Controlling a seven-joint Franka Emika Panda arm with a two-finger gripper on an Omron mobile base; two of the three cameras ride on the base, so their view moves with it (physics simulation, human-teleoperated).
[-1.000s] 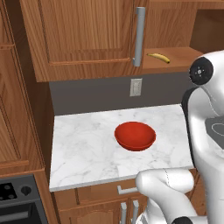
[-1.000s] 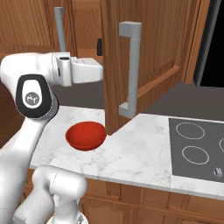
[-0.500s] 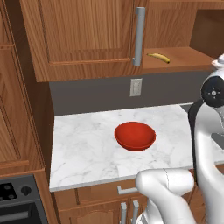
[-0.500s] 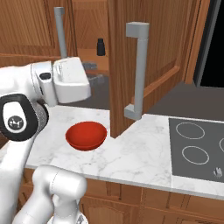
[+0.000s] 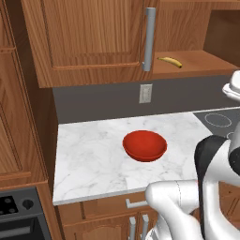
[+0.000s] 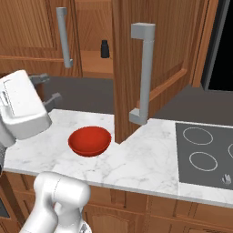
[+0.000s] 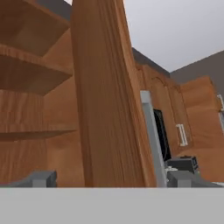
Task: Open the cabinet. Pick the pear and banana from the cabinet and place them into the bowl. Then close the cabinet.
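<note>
1. The cabinet [image 5: 93, 42] is reddish-brown wood with panelled doors and long grey bar handles. Its left door [image 6: 36, 36] is shut; its right door [image 6: 150, 68] stands swung out over the desk [image 6: 150, 159], edge-on to the fingers [image 6: 48, 88].
2. The fingers are two small grey tips, spread apart with nothing between them. In the right base view they point toward the wall below the cabinet, left of the open door. In the hand view the edge of the open door rises between the two tips, not touching either.
3. The banana [image 5: 170, 61] is slim, curved and yellow with dark ends. It lies flat on the bottom shelf [image 5: 197, 63] of the open half of the cabinet, above the level of the fingers.
4. A small black bottle [image 6: 105, 49] stands upright on that same shelf, up and to the right of the fingers in the right base view.
5. I cannot make out the pear.
6. The bowl [image 6: 89, 140] is round, shallow and glossy red. It sits on the white marble desk, below the fingers and a little to their right in the right base view; it holds nothing.
7. A cooktop [image 6: 205, 154] is set into the desk far to the right, well apart from the bowl.
</note>
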